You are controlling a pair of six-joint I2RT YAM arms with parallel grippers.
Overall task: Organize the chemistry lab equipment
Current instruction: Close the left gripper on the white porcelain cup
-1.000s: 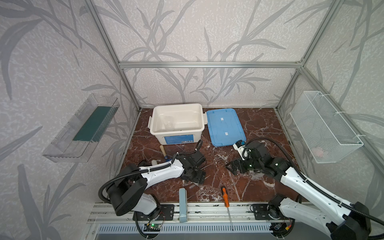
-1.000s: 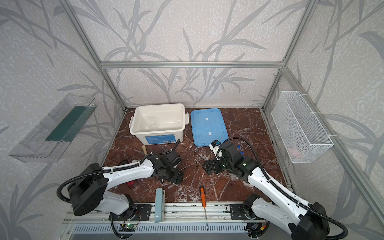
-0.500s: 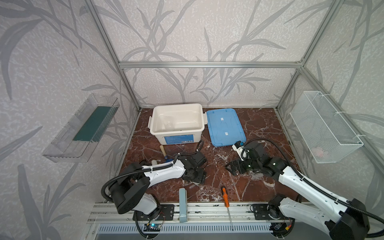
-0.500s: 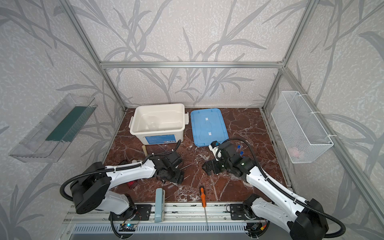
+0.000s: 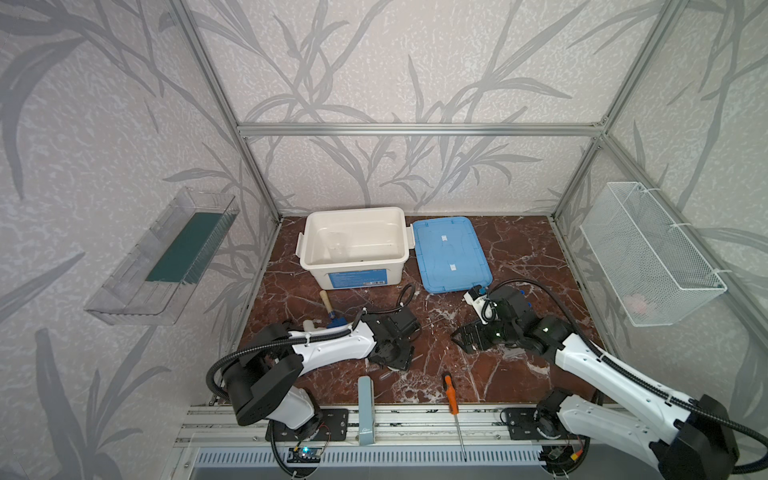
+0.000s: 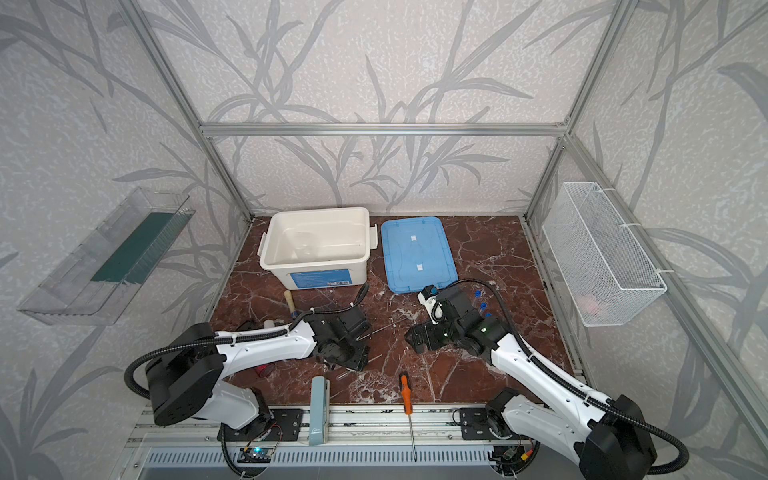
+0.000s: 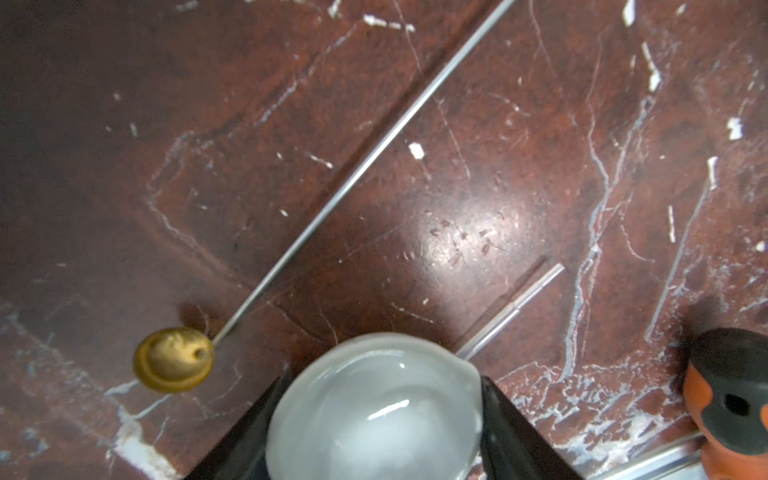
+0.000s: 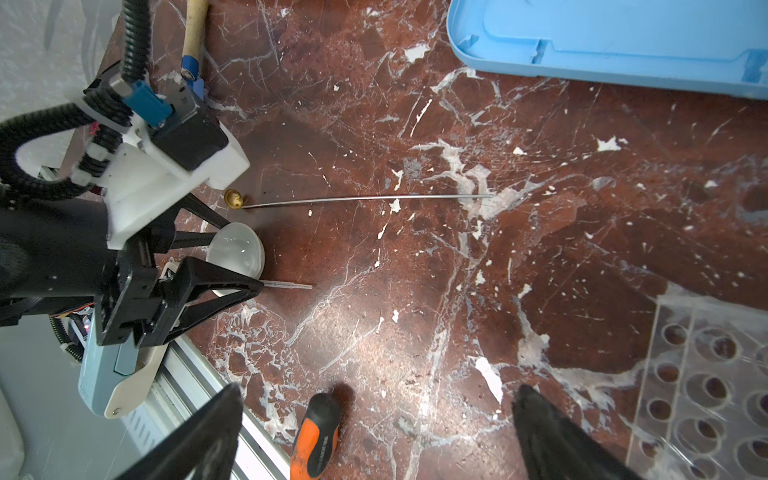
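I am narrowing the left gripper (image 7: pixel 384 374) onto the small white round dish (image 7: pixel 374 411), about to grasp it, readying a lift

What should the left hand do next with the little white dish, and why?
Probably squeeze shut on the dish. The left hand has a finger on each side of it, and it sits on the table; I can't tell whether they grip it yet.

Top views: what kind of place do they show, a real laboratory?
Probably a robot test cell, not a real laboratory: a metal frame with wallpapered panels encloses a marble-look table, and the left arm and right arm stand on its front rail.
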